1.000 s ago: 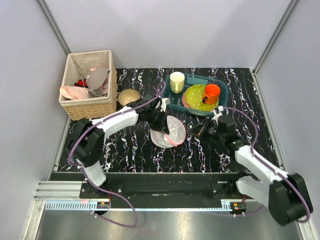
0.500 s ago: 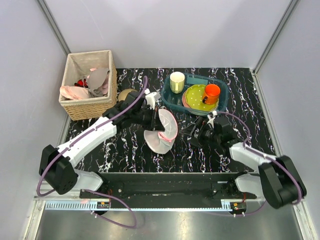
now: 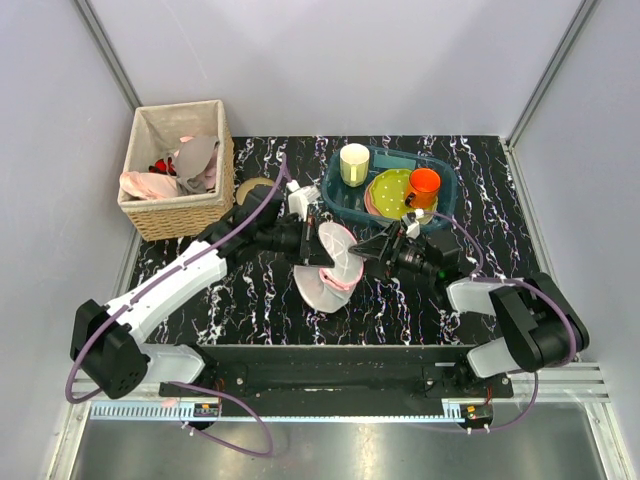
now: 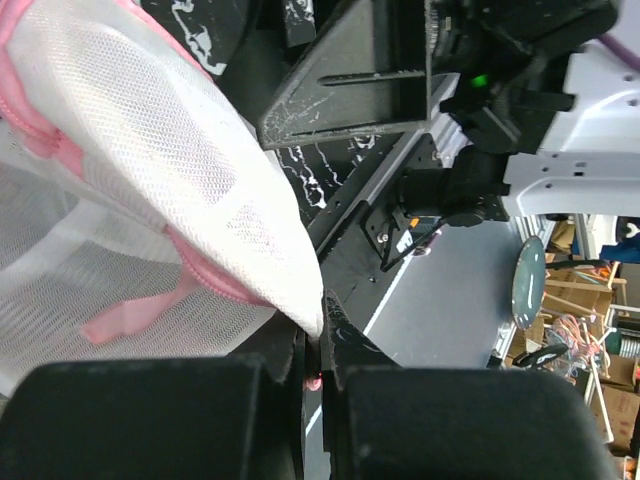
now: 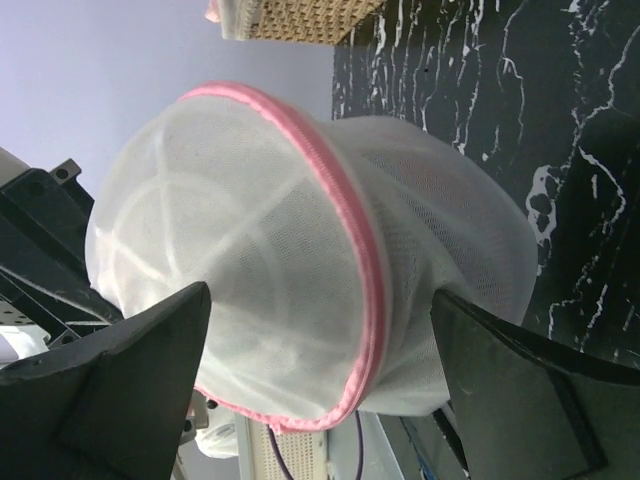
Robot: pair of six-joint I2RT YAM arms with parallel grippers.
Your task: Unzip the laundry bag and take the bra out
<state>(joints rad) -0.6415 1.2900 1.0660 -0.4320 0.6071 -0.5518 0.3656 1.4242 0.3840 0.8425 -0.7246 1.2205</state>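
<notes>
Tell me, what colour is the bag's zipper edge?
Pink zipper trim on the white laundry bag, clearest in the right wrist view.

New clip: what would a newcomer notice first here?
A white mesh laundry bag with pink trim draws the eye in the middle, held up by the left gripper, which is shut on its edge. The right gripper faces it, open. A wicker basket stands back left, and a tray with an orange cup back right.

Pink-edged white laundry bag (image 3: 331, 270) bunched up in the middle of the black table (image 3: 250, 300), left gripper (image 3: 312, 246) at its left edge, right gripper (image 3: 376, 250) just beside its right, wicker basket (image 3: 180, 215) far left, blue tray (image 3: 447, 172) behind.
</notes>
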